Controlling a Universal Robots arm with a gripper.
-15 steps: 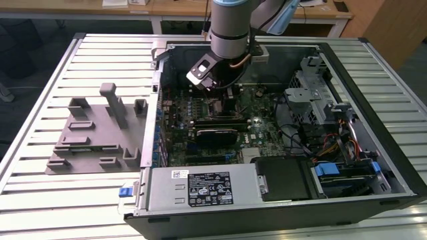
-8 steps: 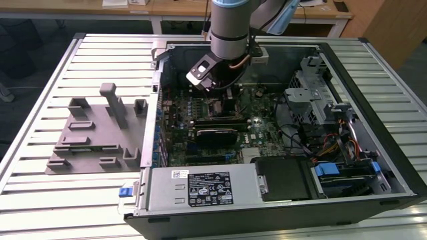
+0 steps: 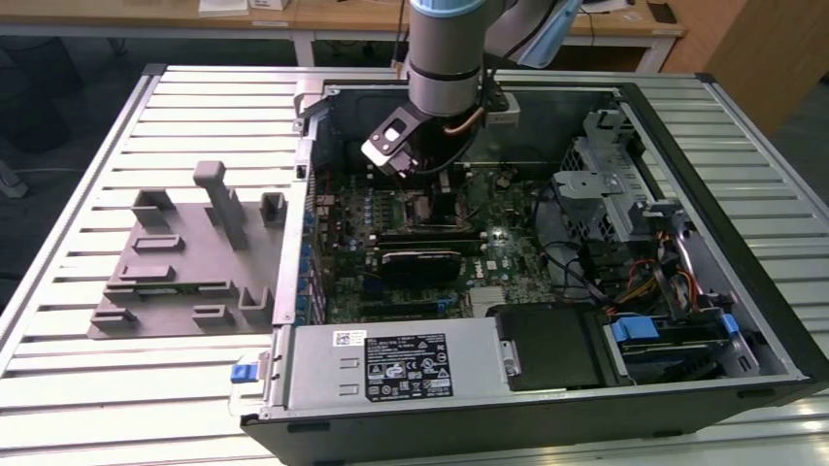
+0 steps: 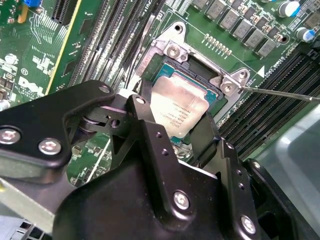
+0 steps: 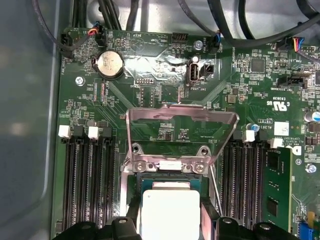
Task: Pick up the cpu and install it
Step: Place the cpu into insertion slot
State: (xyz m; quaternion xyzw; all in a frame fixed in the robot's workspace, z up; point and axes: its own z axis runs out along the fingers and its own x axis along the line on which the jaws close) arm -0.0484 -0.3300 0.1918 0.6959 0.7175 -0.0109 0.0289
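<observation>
A: Where's the cpu (image 5: pixel 170 210)?
B: Flat at the socket (image 5: pixel 150 176), metal top up, edges square to its frame. In the exterior view, that's ten o'clock from the case (image 3: pixel 518 422) centre.
A: And the gripper (image 4: pixel 179 117)?
B: Clamped on two opposite edges.
A: Room?
B: The plate (image 5: pixel 180 127) stands raised off one free edge; memory slots (image 5: pixel 87 175) flank both gripped sides.

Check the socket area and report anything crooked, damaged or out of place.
Nothing stands out. The cpu, gripped in the jaws of the gripper, lies square to the socket in both wrist views, and the hinged metal plate stands open.
</observation>
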